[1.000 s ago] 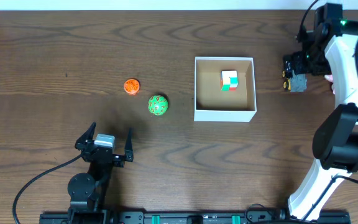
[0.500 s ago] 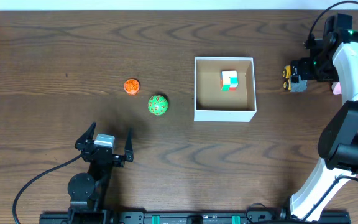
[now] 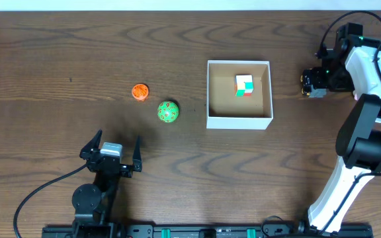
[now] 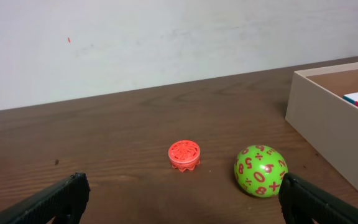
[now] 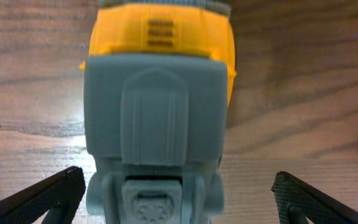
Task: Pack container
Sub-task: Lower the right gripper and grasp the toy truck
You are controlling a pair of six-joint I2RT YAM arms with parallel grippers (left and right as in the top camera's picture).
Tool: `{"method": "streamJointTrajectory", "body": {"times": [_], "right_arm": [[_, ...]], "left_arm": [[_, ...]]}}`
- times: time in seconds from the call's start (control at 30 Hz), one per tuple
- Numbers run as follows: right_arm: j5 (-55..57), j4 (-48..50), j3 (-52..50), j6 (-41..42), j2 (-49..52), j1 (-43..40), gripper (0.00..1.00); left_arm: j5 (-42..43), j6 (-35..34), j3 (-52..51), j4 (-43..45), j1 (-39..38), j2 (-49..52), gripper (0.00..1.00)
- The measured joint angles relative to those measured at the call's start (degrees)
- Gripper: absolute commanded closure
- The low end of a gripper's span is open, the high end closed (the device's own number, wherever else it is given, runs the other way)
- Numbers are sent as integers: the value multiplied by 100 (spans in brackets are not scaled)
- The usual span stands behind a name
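Centring matters: my right end effector (image 5: 179, 199), spread wide and empty, hangs over the grey-and-yellow plastic toy vehicle (image 5: 157, 106), right of the square white-walled cardboard container (image 3: 239, 121) at mid table (image 3: 58, 53), so I would lower squarely before closing.

The black left arm (image 3: 88, 198) sits folded low near its base at the table's near edge. Its black two-finger left gripper (image 3: 118, 137) points forward, roughly level with the tabletop, with the jaws spread wide. The white-and-black right arm (image 3: 369, 66) rises from the near right and arches to the far right side. Its black right gripper (image 3: 311, 82) points down at the table, jaws also spread wide.
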Motion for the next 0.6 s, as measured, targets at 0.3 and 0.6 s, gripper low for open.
{"method": "streamJointTrajectory", "body": {"times": [0.3,0.6], "right_arm": [[-39,87,0,-26,0,0,15],[-96,153,0,-22,0,0,33]], "left_arm": [[0,0,0,2,0,0,2],[0,0,0,2,0,0,2]]}}
